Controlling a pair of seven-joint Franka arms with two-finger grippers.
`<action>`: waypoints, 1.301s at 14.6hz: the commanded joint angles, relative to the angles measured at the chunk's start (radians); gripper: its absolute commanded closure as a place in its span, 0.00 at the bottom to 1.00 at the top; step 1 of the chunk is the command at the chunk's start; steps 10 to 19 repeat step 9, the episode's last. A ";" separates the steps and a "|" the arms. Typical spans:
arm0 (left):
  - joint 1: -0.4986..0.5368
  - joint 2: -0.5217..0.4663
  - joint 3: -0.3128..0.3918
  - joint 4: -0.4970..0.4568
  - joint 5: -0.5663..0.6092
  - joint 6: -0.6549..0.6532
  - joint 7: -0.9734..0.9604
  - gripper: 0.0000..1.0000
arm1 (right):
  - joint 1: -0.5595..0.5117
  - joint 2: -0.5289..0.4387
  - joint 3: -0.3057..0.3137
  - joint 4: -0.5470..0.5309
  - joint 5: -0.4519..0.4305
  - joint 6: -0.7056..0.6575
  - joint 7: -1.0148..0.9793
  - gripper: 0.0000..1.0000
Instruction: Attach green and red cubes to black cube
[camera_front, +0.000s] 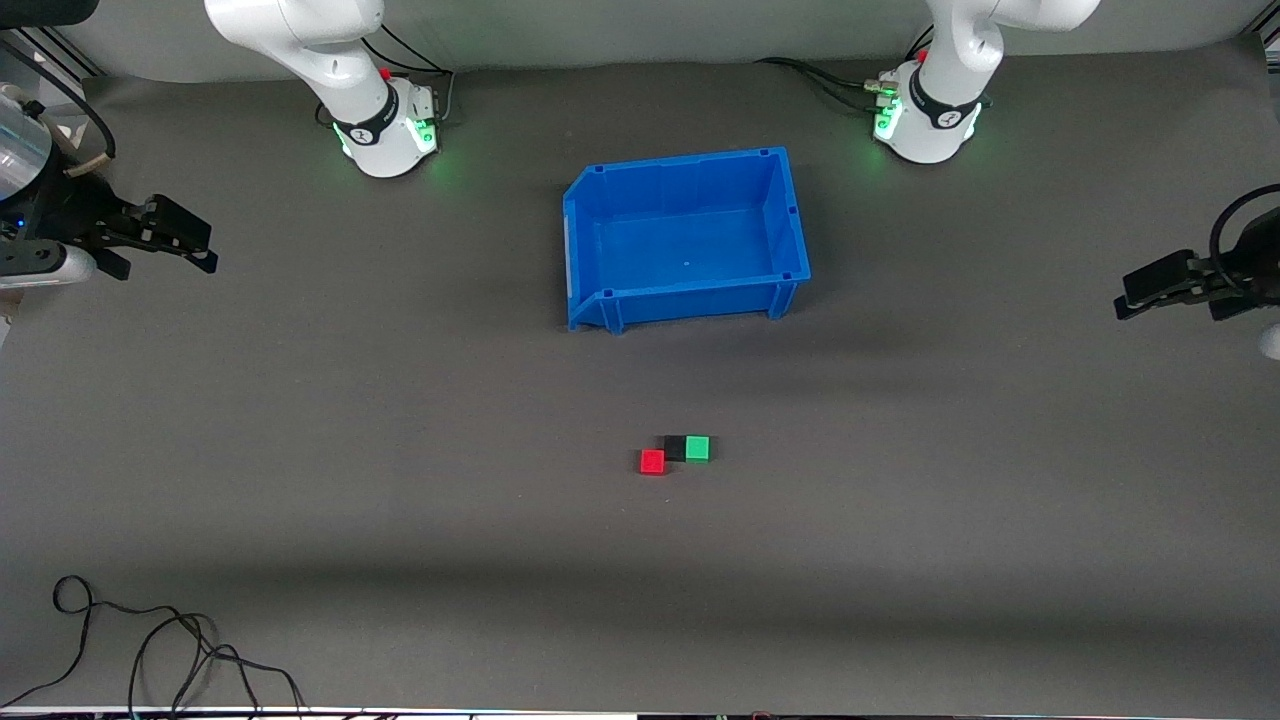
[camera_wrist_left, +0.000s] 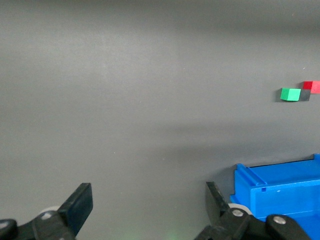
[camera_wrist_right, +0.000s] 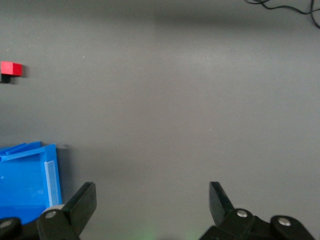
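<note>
Right now my left tool (camera_front: 1135, 295) and right tool (camera_front: 200, 245) hang spread and empty over the worktop's (camera_front: 300, 450) ends. Nearer the camera than the blue bin (camera_front: 685, 240), green cube (camera_front: 698, 448) touches black cube (camera_front: 676, 447); red cube (camera_front: 652, 461) sits at its corner. They look light and rigid; I'd pinch flat opposite faces.

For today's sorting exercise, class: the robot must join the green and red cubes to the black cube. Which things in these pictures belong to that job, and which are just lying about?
Belongs to the job:
green cube
red cube
black cube
left gripper, open, waiting
right gripper, open, waiting

Just lying about:
blue bin, nothing in it
loose black cable
</note>
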 joint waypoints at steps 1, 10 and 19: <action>0.209 -0.062 -0.254 -0.053 0.072 0.027 -0.010 0.00 | -0.014 0.009 0.005 0.008 0.031 -0.033 -0.037 0.00; 0.211 -0.155 -0.272 -0.194 0.089 0.091 -0.022 0.00 | -0.014 0.033 0.004 -0.011 0.025 -0.032 -0.038 0.00; 0.211 -0.155 -0.272 -0.194 0.089 0.091 -0.022 0.00 | -0.014 0.033 0.004 -0.011 0.025 -0.032 -0.038 0.00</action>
